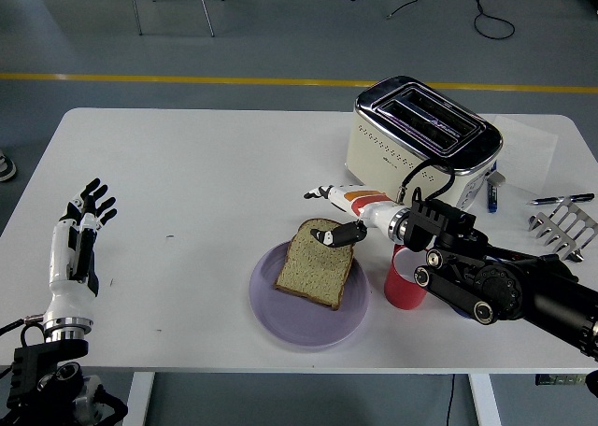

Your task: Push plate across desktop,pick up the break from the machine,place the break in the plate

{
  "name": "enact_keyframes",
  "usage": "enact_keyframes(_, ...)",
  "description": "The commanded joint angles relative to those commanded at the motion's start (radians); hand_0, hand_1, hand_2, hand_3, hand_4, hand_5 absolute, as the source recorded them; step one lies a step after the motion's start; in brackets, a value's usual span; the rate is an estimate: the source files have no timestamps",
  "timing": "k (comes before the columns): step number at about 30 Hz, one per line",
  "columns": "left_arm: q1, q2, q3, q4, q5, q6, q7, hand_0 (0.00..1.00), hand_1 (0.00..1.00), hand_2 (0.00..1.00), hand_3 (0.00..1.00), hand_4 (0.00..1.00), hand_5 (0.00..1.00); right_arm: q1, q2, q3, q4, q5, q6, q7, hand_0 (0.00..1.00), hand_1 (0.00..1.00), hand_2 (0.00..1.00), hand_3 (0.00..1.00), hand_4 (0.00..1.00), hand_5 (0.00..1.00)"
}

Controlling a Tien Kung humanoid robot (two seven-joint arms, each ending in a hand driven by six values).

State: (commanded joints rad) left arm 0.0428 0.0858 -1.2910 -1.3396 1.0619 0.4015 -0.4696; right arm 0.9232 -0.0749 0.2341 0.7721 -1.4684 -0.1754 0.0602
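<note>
Bread slice [315, 276] lies flat on the purple plate [280, 315], the right robot hand [334, 214] released just above its far edge.

Lilac plate [280, 312], red cup [404, 286]

A bread slice [315, 269] lies on the plate [280, 309] at lower centre; a toaster [422, 146] upper right, a cup [404, 281] right of the plate.
</note>
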Motion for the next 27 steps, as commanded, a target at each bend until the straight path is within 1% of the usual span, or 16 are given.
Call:
enact_keyframes(1,0.000,0.000,0.000,0.000,0.000,0.000,0.000,0.756,0.798,0.887,0.863,0.492,0.876,0.000,-0.001,0.001,0.001,0.000,-0.001,0.000,0.939,0.883,0.921,0.932,0.689,0.382)
enact_keyframes(4,-0.001,-0.001,-0.001,0.000,0.001,0.000,0.000,0.757,0.799,0.886,0.865,0.494,0.869,-0.020,-0.021,0.038,0.062,-0.011,-0.050,0.029,0.929,0.876,0.922,0.922,0.665,0.367)
enact_keyframes(5,-0.001,-0.001,-0.001,0.000,0.001,0.001,0.000,0.757,0.799,0.886,0.865,0.494,0.869,-0.024,-0.024,0.045,0.075,-0.013,-0.057,0.034,0.929,0.876,0.922,0.922,0.665,0.367)
enact_keyframes(6,0.000,-0.001,-0.002,0.000,0.001,0.001,-0.001,0.757,0.799,0.886,0.865,0.494,0.869,-0.041,-0.038,0.072,0.116,-0.017,-0.078,0.052,0.929,0.876,0.922,0.922,0.665,0.367)
enact_keyframes(7,0.000,0.000,-0.002,-0.001,0.001,0.001,-0.001,0.757,0.799,0.886,0.865,0.494,0.869,-0.050,-0.046,0.085,0.142,-0.020,-0.087,0.061,0.929,0.876,0.922,0.922,0.665,0.367)
enact_keyframes(8,0.000,0.001,-0.003,-0.002,0.002,0.001,-0.001,0.757,0.799,0.886,0.865,0.494,0.869,-0.069,-0.064,0.111,0.181,-0.026,-0.101,0.072,0.929,0.876,0.922,0.922,0.665,0.367)
enact_keyframes(9,0.002,0.004,-0.005,-0.004,0.003,0.001,-0.001,0.758,0.801,0.888,0.869,0.495,0.864,-0.084,-0.079,0.133,0.220,-0.031,-0.106,0.076,0.883,0.841,0.873,0.853,0.589,0.329)
enact_keyframes(10,0.002,0.005,-0.006,-0.005,0.003,0.001,-0.001,0.758,0.801,0.888,0.869,0.495,0.864,-0.092,-0.087,0.150,0.262,-0.034,-0.108,0.077,0.883,0.841,0.873,0.853,0.589,0.329)
enact_keyframes(14,0.000,0.007,-0.010,-0.009,0.004,0.000,-0.001,0.758,0.801,0.888,0.869,0.495,0.864,-0.126,-0.106,0.222,0.422,0.007,-0.108,0.072,0.883,0.841,0.873,0.853,0.589,0.329)
enact_keyframes(15,-0.002,0.006,-0.011,-0.010,0.004,0.001,-0.002,0.760,0.802,0.889,0.870,0.495,0.862,-0.133,-0.108,0.237,0.456,0.021,-0.106,0.072,0.862,0.817,0.838,0.830,0.563,0.339)
enact_keyframes(19,-0.006,0.004,-0.010,-0.015,0.006,0.002,-0.004,0.760,0.802,0.889,0.870,0.495,0.862,-0.187,-0.115,0.345,0.590,0.124,-0.084,0.078,0.862,0.817,0.838,0.830,0.563,0.339)
enact_keyframes(20,-0.007,0.004,-0.009,-0.017,0.006,0.002,-0.004,0.760,0.802,0.889,0.870,0.495,0.862,-0.201,-0.121,0.374,0.620,0.151,-0.078,0.081,0.862,0.817,0.838,0.830,0.563,0.339)
enact_keyframes(21,-0.007,0.004,-0.008,-0.018,0.006,0.003,-0.004,0.760,0.803,0.889,0.870,0.496,0.859,-0.212,-0.126,0.399,0.644,0.176,-0.073,0.083,0.851,0.805,0.818,0.810,0.554,0.350)
enact_keyframes(22,-0.007,0.005,-0.010,-0.023,0.007,0.004,-0.005,0.760,0.803,0.889,0.870,0.496,0.859,-0.238,-0.140,0.441,0.683,0.218,-0.060,0.090,0.851,0.805,0.818,0.810,0.554,0.350)
enact_keyframes(24,-0.006,0.007,-0.014,-0.028,0.008,0.006,-0.006,0.760,0.803,0.889,0.870,0.496,0.859,-0.269,-0.155,0.498,0.732,0.279,-0.047,0.097,0.851,0.805,0.818,0.810,0.554,0.350)
enact_keyframes(27,-0.004,0.007,-0.027,-0.040,0.010,0.009,-0.006,0.761,0.806,0.889,0.866,0.495,0.859,-0.335,-0.181,0.620,0.804,0.391,-0.021,0.101,0.844,0.796,0.813,0.805,0.543,0.352)
